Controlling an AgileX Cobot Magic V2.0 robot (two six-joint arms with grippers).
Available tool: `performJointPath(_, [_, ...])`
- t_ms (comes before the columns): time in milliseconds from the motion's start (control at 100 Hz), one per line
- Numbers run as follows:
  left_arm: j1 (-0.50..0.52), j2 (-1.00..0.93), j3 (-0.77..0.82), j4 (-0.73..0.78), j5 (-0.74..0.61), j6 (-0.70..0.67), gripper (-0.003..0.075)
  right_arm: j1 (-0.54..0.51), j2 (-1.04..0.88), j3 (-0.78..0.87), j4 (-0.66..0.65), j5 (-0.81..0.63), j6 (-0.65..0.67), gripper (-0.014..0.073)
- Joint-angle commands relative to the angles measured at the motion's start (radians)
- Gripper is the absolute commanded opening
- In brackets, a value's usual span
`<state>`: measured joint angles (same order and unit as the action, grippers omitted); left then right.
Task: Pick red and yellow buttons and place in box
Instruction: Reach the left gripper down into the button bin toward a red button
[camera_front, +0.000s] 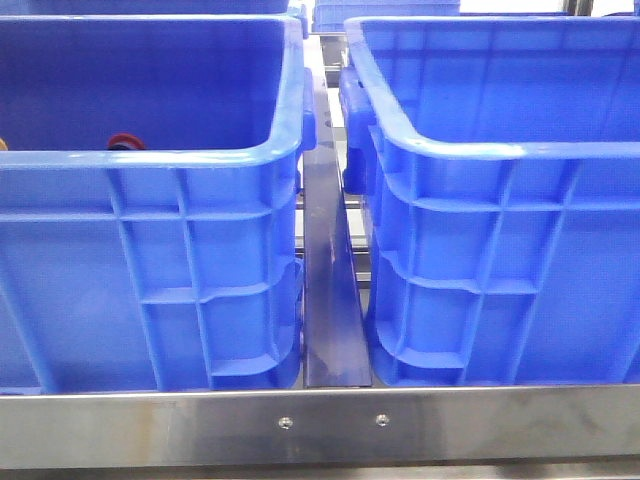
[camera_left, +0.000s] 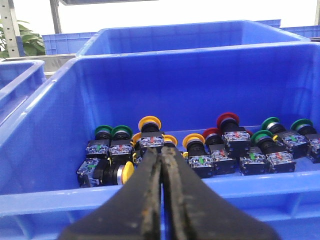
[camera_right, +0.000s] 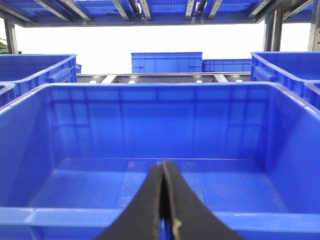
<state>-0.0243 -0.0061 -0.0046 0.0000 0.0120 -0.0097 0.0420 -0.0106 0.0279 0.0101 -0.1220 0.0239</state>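
Two large blue crates stand side by side in the front view, the left crate (camera_front: 150, 160) and the right crate (camera_front: 500, 150). Neither gripper shows there. A red cap (camera_front: 125, 141) peeks over the left crate's near rim. In the left wrist view the crate (camera_left: 45, 125) holds a row of push buttons: yellow-capped ones (camera_left: 149, 123), red-capped ones (camera_left: 227, 120) and green ones (camera_left: 271, 123). My left gripper (camera_left: 161, 150) is shut and empty, above the near rim. In the right wrist view my right gripper (camera_right: 163, 164) is shut and empty over the near rim of a blue box (camera_right: 160, 90) with nothing in it.
A narrow gap with a dark metal rail (camera_front: 330, 290) separates the two crates. A steel table edge (camera_front: 320, 425) runs along the front. More blue crates (camera_right: 166, 62) stand behind on the shelving, and a plant (camera_left: 27, 42) is at the far side.
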Motion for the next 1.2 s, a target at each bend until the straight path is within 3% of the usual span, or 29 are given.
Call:
performJointPath(0, [-0.003, -0.031, 0.048, -0.006, -0.074, -0.003, -0.0019, 0.002, -0.020, -0.020, -0.010, -0.076, -0.003, -0.0088])
performJointPath(340, [-0.003, -0.031, 0.039, -0.006, -0.078, -0.003, -0.0019, 0.002, -0.020, -0.020, -0.010, -0.076, -0.003, -0.0088])
performJointPath(480, [-0.003, -0.024, -0.043, -0.008, -0.042, -0.003, -0.0019, 0.002, -0.020, -0.020, -0.010, -0.076, -0.003, -0.0088])
performJointPath(710, [-0.003, 0.108, -0.337, -0.049, 0.189, -0.004, -0.0019, 0.002, -0.020, -0.020, -0.010, -0.076, -0.003, -0.0088])
performJointPath(1020, [-0.003, 0.504, -0.767, -0.051, 0.601, -0.004, -0.0019, 0.002, -0.020, -0.020, -0.010, -0.076, -0.003, -0.0088])
performJointPath(1190, [-0.003, 0.699, -0.912, -0.051, 0.714, -0.004, -0.0019, 0.002, -0.020, -0.020, -0.010, -0.076, -0.003, -0.0088])
